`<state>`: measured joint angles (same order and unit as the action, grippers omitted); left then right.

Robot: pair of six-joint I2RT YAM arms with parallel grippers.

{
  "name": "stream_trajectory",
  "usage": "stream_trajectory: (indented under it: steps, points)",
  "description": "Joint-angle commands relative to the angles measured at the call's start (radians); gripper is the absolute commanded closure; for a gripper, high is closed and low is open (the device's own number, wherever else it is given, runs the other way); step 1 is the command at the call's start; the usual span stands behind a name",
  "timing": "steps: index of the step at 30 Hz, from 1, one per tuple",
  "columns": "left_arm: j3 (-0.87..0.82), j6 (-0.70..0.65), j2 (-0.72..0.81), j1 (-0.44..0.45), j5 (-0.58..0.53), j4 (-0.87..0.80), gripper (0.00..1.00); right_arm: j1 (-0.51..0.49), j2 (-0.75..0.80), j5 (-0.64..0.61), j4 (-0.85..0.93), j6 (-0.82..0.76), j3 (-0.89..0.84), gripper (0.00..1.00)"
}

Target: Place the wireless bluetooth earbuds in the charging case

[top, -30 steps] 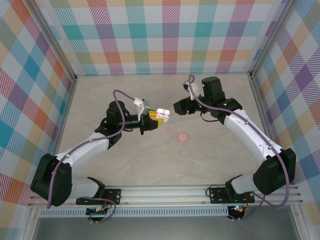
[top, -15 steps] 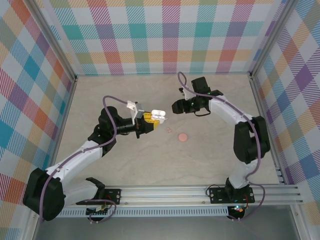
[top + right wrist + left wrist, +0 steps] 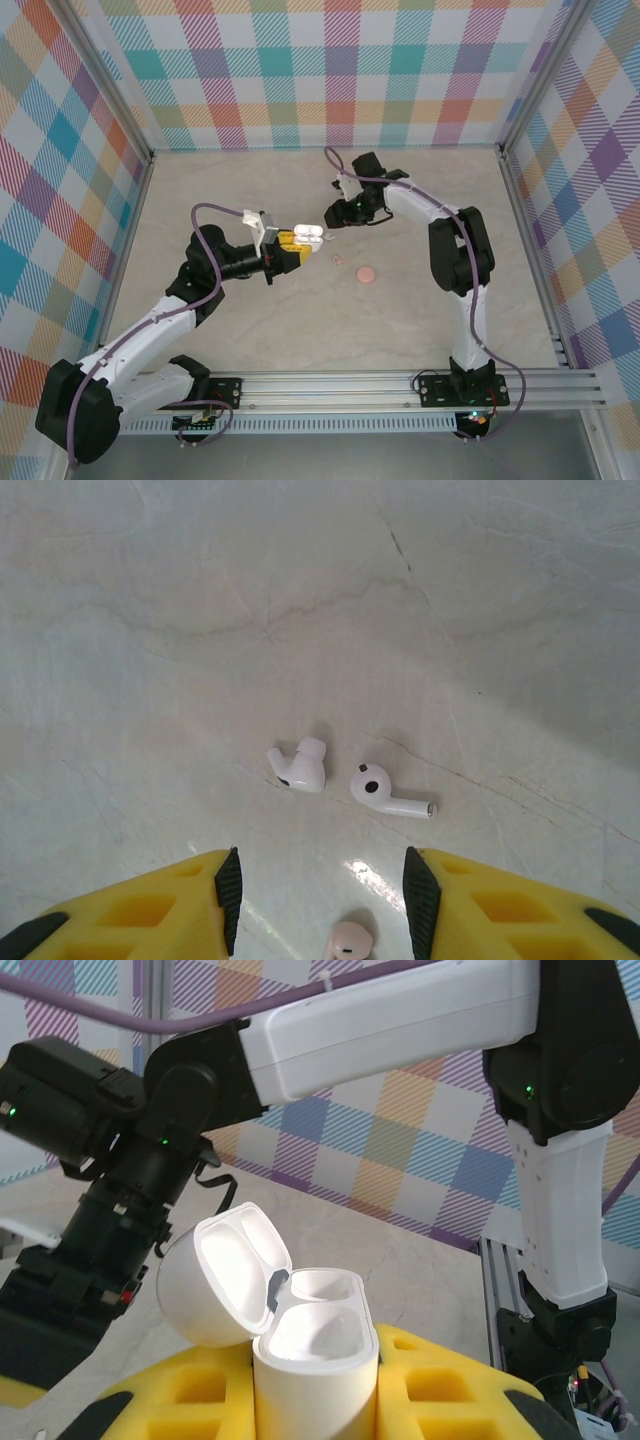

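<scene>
My left gripper (image 3: 297, 239) is shut on the white charging case (image 3: 316, 1364), which stands upright between its yellow pads (image 3: 450, 1380). The case's lid (image 3: 218, 1278) is swung open to the left and both wells are empty. In the top view the case (image 3: 313, 234) sits left of centre, and my right gripper (image 3: 335, 218) hovers just to its right. Two white earbuds lie loose on the table ahead of the right gripper (image 3: 320, 898): one (image 3: 301, 767) on the left, the other (image 3: 383, 791) on the right with its stem pointing right. The right jaws stand open with nothing between them.
A tiny pinkish bit (image 3: 348, 943) lies on the table between my right fingers. A flat salmon-pink disc (image 3: 366, 272) rests right of centre. Plaid walls (image 3: 330, 70) enclose the pale table on three sides. The right arm (image 3: 380, 1020) crosses in front of the left wrist camera.
My right arm has swung left and folded in, bringing its gripper close to the held case. My left arm has drawn back a little to the left, still gripping the case.
</scene>
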<state>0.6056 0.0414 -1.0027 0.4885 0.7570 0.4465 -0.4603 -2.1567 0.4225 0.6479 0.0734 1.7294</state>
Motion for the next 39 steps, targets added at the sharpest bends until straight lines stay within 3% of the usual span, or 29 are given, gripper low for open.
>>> stream_trajectory:
  steps: [1, 22, 28, 39]
  points:
    - [-0.004, 0.012, 0.022, -0.003, 0.012, 0.005, 0.87, -0.021, -0.050, -0.043, 0.098, -0.042, 0.075, 0.51]
    - [0.005, -0.005, 0.026, -0.001, 0.038, -0.016, 0.86, -0.055, -0.199, -0.215, 0.203, -0.021, 0.231, 0.55]
    - [0.005, -0.008, 0.025, -0.002, 0.039, -0.026, 0.87, -0.043, -0.189, -0.280, 0.187, 0.047, 0.214, 0.61]
    - [0.003, -0.011, 0.026, -0.002, 0.036, -0.030, 0.87, 0.008, -0.100, -0.320, 0.117, 0.151, 0.080, 0.60]
